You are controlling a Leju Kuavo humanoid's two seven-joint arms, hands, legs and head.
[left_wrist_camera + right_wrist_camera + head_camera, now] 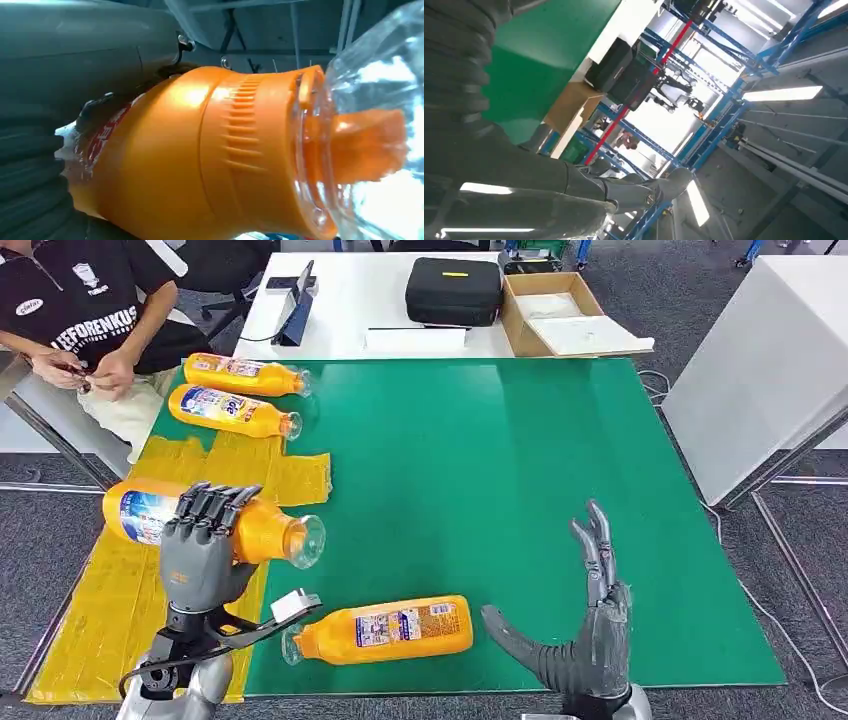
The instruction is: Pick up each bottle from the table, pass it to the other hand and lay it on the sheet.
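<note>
My left hand (203,545) grips an orange bottle (262,529) with a clear cap, held on its side above the yellow sheet (110,620) at the table's left. The left wrist view shows that bottle (210,155) close up in my grasp. Two more orange bottles (243,375) (233,411) lie at the sheet's far end. Another orange bottle (385,629) lies on the green mat (500,490) near the front edge. My right hand (585,630) stands open just right of it, fingers up and thumb toward the bottle. The right hand (574,195) holds nothing.
A person in a black shirt (90,310) sits at the far left corner. Behind the mat, a white table carries a black case (454,290), a cardboard box (555,312) and a tablet stand (296,308). Another white table (770,360) stands to the right.
</note>
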